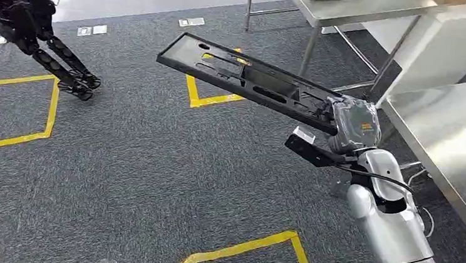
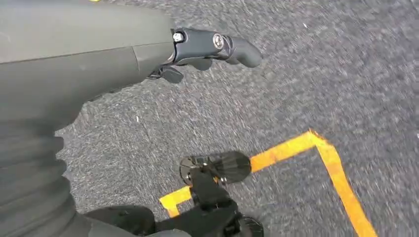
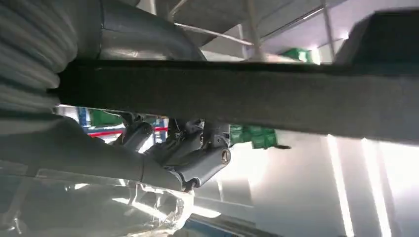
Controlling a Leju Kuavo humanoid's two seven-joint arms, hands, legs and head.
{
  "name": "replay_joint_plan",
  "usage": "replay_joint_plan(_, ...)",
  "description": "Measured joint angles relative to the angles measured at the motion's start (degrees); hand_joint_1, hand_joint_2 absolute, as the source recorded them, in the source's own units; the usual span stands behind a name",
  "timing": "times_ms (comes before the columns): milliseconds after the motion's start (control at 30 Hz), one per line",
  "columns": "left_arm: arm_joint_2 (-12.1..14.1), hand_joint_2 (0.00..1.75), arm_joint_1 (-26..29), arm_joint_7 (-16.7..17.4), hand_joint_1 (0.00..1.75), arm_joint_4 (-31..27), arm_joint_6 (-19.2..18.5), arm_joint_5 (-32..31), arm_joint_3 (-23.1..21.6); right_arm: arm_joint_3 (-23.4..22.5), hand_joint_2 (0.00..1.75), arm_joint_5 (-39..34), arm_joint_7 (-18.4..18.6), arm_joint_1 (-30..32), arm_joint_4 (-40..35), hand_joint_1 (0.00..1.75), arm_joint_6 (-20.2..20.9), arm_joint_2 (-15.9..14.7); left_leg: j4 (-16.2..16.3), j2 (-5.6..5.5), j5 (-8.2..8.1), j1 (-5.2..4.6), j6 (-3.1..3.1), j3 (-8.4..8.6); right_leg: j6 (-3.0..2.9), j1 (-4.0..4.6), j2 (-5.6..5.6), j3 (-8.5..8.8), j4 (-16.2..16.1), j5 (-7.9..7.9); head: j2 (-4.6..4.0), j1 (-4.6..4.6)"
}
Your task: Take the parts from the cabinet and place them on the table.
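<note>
So roughly halfway: right hand [image 1: 355, 125] is clamped on one end of the black part [image 1: 247, 79], carrying it above the floor, with the table [image 1: 450, 130] just beside, drop-off still to do.

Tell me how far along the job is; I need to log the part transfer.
Done: one long black part is out of the cabinet, gripped at one end by the right hand and carried level above the grey carpet. In hand: the carry toward the steel table at the robot's right. Left: setting it on the table. The left hand holds nothing.
</note>
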Motion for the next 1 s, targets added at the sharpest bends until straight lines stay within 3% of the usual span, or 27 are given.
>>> replay_joint_plan(33,0.0,1.75,0.0,0.0,0.00,0.0,0.0,0.0,0.0,-0.1,1.75,-0.1,0.0,-0.1,0.0,1.75,0.0,0.0,0.3,0.63,-0.17,-0.04,-0.29,0.24,-1.29,-0.24,1.20,-0.36,0.0,0.12,-0.02,-0.22)
replay_joint_plan(100,-0.2,1.75,-0.2,0.1,0.00,0.0,0.1,0.0,0.0,-0.3,1.75,-0.4,0.0,-0.1,0.0,1.75,0.3,-0.4,0.2,1.63,-0.21,0.32,-0.56,0.67,-2.51,0.14,2.42,-0.59,0.3,-0.10,0.00,-0.15)
replay_joint_plan(133,-0.3,1.75,-0.2,0.1,0.00,0.0,0.1,0.0,0.0,-0.3,1.75,-0.5,0.0,-0.2,0.0,1.75,0.3,-0.5,0.4,1.94,-0.58,0.65,-1.05,0.62,-3.33,-0.17,3.11,-0.48,0.2,0.09,0.00,-0.20)
replay_joint_plan(167,-0.3,1.75,-0.3,0.1,0.00,0.1,0.1,0.0,0.0,-0.4,1.75,-0.5,0.0,-0.3,0.0,1.75,0.3,-0.5,1.5,-0.81,-1.83,1.13,-1.37,0.23,-3.82,-0.38,3.71,-0.46,0.1,0.23,0.00,-0.33)
replay_joint_plan(200,-0.3,1.75,-0.3,0.1,0.00,0.1,0.1,0.0,0.0,-0.4,1.75,-0.5,0.0,-0.4,0.0,1.75,0.4,-0.5,4.6,-3.25,-4.12,1.23,-1.31,-0.94,-4.24,-0.34,4.19,-0.48,0.1,0.28,0.00,-0.26)
replay_joint_plan(233,-0.4,1.75,-0.2,0.1,0.00,0.1,0.1,0.1,0.0,-0.4,1.75,-0.5,0.0,-0.6,0.0,1.75,0.4,-0.5,9.7,-4.63,-6.94,1.15,-1.31,-3.16,-4.56,-0.16,4.68,-0.49,0.1,0.31,-0.02,-0.44)
replay_joint_plan(300,-0.4,1.75,0.0,0.2,0.00,0.1,0.4,0.2,0.0,-0.3,1.75,-0.9,0.0,-0.9,0.3,1.75,0.5,-0.5,19.5,-5.34,-10.61,1.13,-1.14,-7.96,-5.00,0.42,6.12,-0.62,0.1,0.48,0.00,-0.39)
replay_joint_plan(333,-0.4,1.75,0.0,0.3,0.00,0.1,0.5,0.2,0.0,-0.3,1.75,-1.1,0.0,-1.3,0.5,1.75,0.6,-0.5,20.9,-5.38,-10.35,1.11,-0.88,-8.83,-5.02,0.63,6.92,-0.62,0.1,0.49,0.00,-0.39)
replay_joint_plan(367,-0.4,1.75,0.0,0.3,0.00,0.1,0.6,0.3,0.0,-0.3,1.75,-1.3,0.0,-1.9,0.9,1.75,0.7,-0.5,19.4,-5.49,-8.79,1.08,-0.52,-8.31,-5.17,0.79,7.69,-0.62,0.1,0.60,-0.02,-0.37)
replay_joint_plan(433,-0.4,1.75,-0.1,0.4,0.00,0.1,0.7,0.4,0.0,-0.3,1.75,-1.9,-0.2,-3.3,1.7,1.75,0.9,-0.5,10.0,-6.34,-3.58,1.02,0.22,-3.92,-5.12,0.86,9.27,-0.60,0.1,0.66,0.00,-0.37)
replay_joint_plan(467,-0.4,1.75,-0.1,0.5,0.00,0.1,0.8,0.5,0.0,-0.3,1.75,-2.1,-0.2,-3.9,1.9,1.75,1.0,-0.5,4.7,-8.67,-1.34,1.04,0.54,-1.22,-4.97,0.75,9.93,-0.61,0.1,0.77,-0.02,-0.40)
replay_joint_plan(500,-0.4,1.75,0.0,0.6,0.00,0.1,1.0,0.5,0.0,-0.3,1.75,-2.1,-0.2,-4.5,2.1,1.75,1.1,-0.4,2.1,-11.42,-1.48,1.07,0.61,0.04,-4.74,1.26,10.48,-0.85,0.3,0.88,0.00,-0.33)
replay_joint_plan(567,-0.4,1.75,0.0,0.8,0.00,0.1,1.1,0.7,0.0,-0.2,1.75,-2.1,-0.2,-5.2,2.7,1.75,1.2,-0.3,2.1,-9.62,-1.35,0.65,0.38,-0.07,-4.18,0.89,11.62,-1.30,0.2,1.26,-0.02,-0.39)
replay_joint_plan(600,-0.4,1.75,0.0,0.9,0.00,0.1,1.1,0.7,0.0,-0.3,1.75,-2.1,-0.2,-5.2,2.9,1.75,1.1,-0.4,2.1,-9.07,-1.30,0.40,0.46,-0.05,-3.82,0.62,12.29,-1.41,0.0,1.51,-0.02,-0.33)
replay_joint_plan(633,-0.4,1.75,0.0,0.8,0.00,0.1,1.1,0.8,0.1,-0.3,1.75,-1.9,-0.2,-5.2,3.2,1.75,1.0,-0.3,1.6,-8.18,-0.86,0.45,0.77,0.08,-3.26,0.88,13.03,-1.90,-0.3,1.86,-0.02,-0.37)
replay_joint_plan(667,-0.5,1.75,-0.1,0.8,0.00,0.1,1.1,0.8,0.1,-0.2,1.75,-1.7,-0.2,-5.2,3.5,1.75,0.9,-0.2,1.0,-7.15,-0.25,0.79,1.03,0.12,-3.53,0.99,10.11,-2.58,1.0,1.23,-0.02,-0.35)
replay_joint_plan(700,-0.5,1.75,0.0,0.7,0.00,0.1,1.1,0.9,0.1,-0.3,1.75,-1.6,-0.3,-5.5,3.8,1.75,0.8,-0.2,0.9,-6.76,-0.17,0.60,1.36,0.02,-3.86,1.39,6.92,-3.86,3.2,-0.38,0.00,-0.04)
replay_joint_plan(733,-0.5,1.75,0.1,0.7,0.00,0.1,1.1,0.9,0.1,-0.2,1.75,-1.4,-0.3,-5.6,4.1,1.75,0.5,0.0,0.9,-5.95,-0.14,0.49,1.41,-0.07,-4.14,1.31,5.53,-5.75,7.4,-2.61,0.00,0.13)
replay_joint_plan(800,-0.5,1.75,0.3,0.6,0.00,0.1,1.1,0.9,0.2,-0.1,1.75,-1.4,-0.3,-5.6,4.7,1.75,0.4,0.4,0.9,-4.26,-0.12,0.35,1.43,-0.30,-4.24,1.28,5.07,-10.10,17.3,-6.40,0.00,0.17)
replay_joint_plan(833,-0.5,1.75,0.4,0.6,0.00,0.1,1.2,0.9,0.3,0.0,1.75,-1.3,-0.3,-5.6,5.0,1.75,0.3,0.5,0.9,-3.45,-0.13,0.35,1.43,-0.32,-3.85,1.27,5.04,-11.02,19.7,-6.88,-0.02,0.24)
replay_joint_plan(867,-0.5,1.75,0.4,0.6,0.00,0.1,1.1,0.9,0.3,-0.1,1.75,-1.2,-0.3,-5.6,5.3,1.75,0.3,0.7,1.0,-2.58,-0.15,0.35,1.40,-0.32,-3.32,1.22,4.93,-10.27,18.8,-6.31,-0.02,0.19)
replay_joint_plan(900,-0.6,1.75,0.4,0.6,0.00,0.2,1.2,0.9,0.3,-0.1,1.75,-1.0,-0.3,-5.6,5.4,1.75,0.3,0.7,1.0,-1.82,-0.21,0.38,1.32,-0.29,-2.74,1.14,4.60,-8.10,15.1,-4.97,0.00,0.28)
replay_joint_plan(933,-0.7,1.75,0.4,0.6,0.00,0.2,1.2,0.9,0.3,-0.1,1.75,-0.6,-0.3,-5.7,5.6,1.75,0.3,0.7,1.0,-1.11,-0.27,0.39,1.23,-0.24,-2.16,1.08,3.72,-4.89,9.3,-3.08,-0.02,0.28)
replay_joint_plan(967,-0.8,1.75,0.4,0.6,0.00,0.2,1.1,0.9,0.3,-0.1,1.75,-0.3,-0.3,-5.8,5.6,1.75,0.3,0.8,1.1,-0.51,-0.45,0.38,0.95,-0.14,-1.81,0.95,1.41,-1.81,3.7,-1.47,-0.02,0.31)
replay_joint_plan(1000,-0.8,1.75,0.4,0.6,0.00,0.2,1.2,0.9,0.3,-0.1,1.75,0.1,-0.2,-5.9,5.6,1.75,0.3,0.9,1.2,0.00,-0.70,-0.32,0.59,-0.12,-2.35,1.24,-2.18,-0.25,0.4,-1.24,-0.02,0.50)
